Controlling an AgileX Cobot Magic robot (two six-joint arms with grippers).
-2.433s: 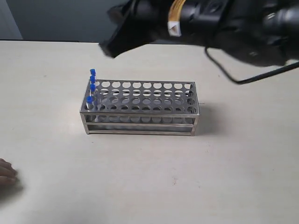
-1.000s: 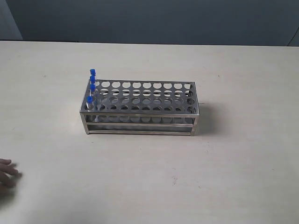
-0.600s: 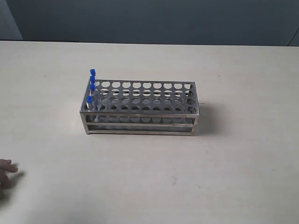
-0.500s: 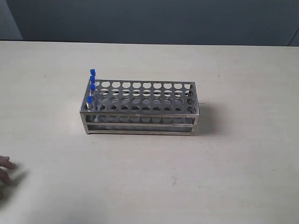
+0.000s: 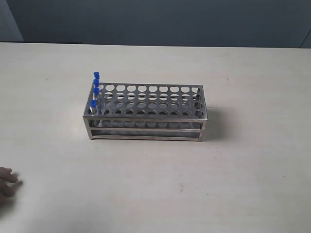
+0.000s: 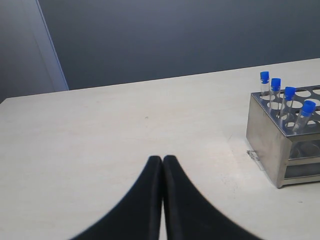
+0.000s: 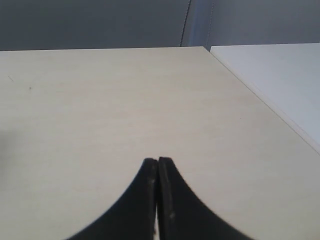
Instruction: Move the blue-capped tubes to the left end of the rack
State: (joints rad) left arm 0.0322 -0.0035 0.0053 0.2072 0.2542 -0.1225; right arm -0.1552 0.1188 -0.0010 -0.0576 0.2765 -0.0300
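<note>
The rack (image 5: 146, 114) is bare silver metal, its top plate patterned with four even rows of round holes; the tubes (image 5: 95, 91) are clear, their caps (image 6: 264, 76) bright blue. The table (image 5: 233, 184) is pale cream with a few tiny dark specks; the wall (image 5: 160, 22) behind is dull slate blue, with a lighter grey panel (image 6: 25, 50) at one side; a white surface (image 7: 280, 70) adjoins the table. The left gripper (image 6: 163, 159) and right gripper (image 7: 158, 161) are plain black; the hand (image 5: 6, 182) is pinkish tan.
</note>
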